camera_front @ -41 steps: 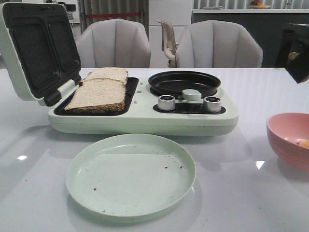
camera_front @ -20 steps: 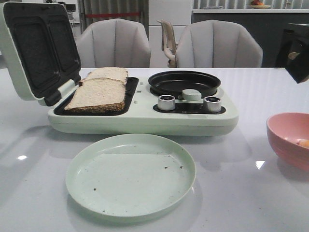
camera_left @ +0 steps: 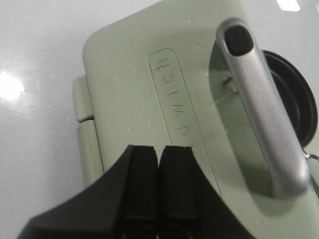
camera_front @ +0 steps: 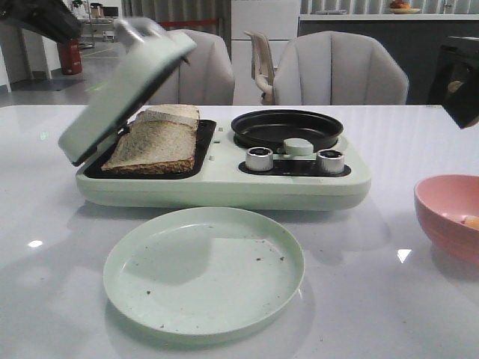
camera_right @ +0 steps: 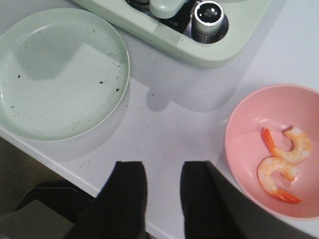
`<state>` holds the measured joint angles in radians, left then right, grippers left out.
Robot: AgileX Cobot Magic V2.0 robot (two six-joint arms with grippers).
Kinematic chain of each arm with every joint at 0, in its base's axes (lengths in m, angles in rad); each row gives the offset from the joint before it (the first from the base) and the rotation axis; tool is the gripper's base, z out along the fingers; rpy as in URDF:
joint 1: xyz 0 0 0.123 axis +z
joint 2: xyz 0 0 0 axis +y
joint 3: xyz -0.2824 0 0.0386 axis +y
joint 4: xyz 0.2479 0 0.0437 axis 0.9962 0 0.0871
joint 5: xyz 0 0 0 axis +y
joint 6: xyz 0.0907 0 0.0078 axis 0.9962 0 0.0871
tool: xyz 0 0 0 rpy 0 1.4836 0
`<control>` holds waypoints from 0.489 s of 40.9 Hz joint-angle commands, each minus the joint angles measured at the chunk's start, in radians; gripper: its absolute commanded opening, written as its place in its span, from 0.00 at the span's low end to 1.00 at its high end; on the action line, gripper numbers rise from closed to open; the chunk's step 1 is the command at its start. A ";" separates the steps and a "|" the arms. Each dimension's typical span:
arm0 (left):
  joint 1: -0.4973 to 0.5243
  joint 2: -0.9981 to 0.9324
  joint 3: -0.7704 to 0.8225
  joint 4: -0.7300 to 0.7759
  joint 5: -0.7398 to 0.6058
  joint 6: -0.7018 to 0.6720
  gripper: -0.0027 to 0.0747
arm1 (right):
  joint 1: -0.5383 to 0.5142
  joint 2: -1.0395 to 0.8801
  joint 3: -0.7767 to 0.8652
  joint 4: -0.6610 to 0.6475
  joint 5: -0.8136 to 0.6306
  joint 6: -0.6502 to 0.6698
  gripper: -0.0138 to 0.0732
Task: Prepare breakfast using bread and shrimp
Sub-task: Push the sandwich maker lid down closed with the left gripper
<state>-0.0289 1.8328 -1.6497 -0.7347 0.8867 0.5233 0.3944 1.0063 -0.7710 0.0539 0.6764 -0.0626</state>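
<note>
Left fingers nearly shut, closing half-lowered sandwich-maker lid above two bread slices; right fingers parted, empty, over table near pink bowl w/ two shrimp.

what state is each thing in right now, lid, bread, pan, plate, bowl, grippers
sandwich maker lid: half closed, tilted over the bread
bread: two slices on the lower plate, uncovered at the front
black pan: empty
green plate: empty, a few crumbs
pink bowl: holds two shrimp
left gripper: nearly shut, closing the lid
right gripper: open, holding nothing
</note>
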 commanded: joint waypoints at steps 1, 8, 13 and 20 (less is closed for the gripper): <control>-0.061 -0.114 0.036 -0.057 -0.069 0.053 0.16 | -0.004 -0.017 -0.026 0.003 -0.060 -0.001 0.52; -0.161 -0.230 0.172 -0.046 -0.112 0.122 0.16 | -0.004 -0.017 -0.026 0.003 -0.060 -0.001 0.52; -0.241 -0.324 0.276 0.031 -0.158 0.131 0.16 | -0.004 -0.017 -0.026 0.003 -0.060 -0.001 0.52; -0.348 -0.453 0.410 0.161 -0.168 0.118 0.17 | -0.004 -0.017 -0.026 0.003 -0.060 -0.001 0.52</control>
<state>-0.3321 1.4729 -1.2607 -0.6015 0.7702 0.6486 0.3944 1.0063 -0.7710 0.0539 0.6764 -0.0626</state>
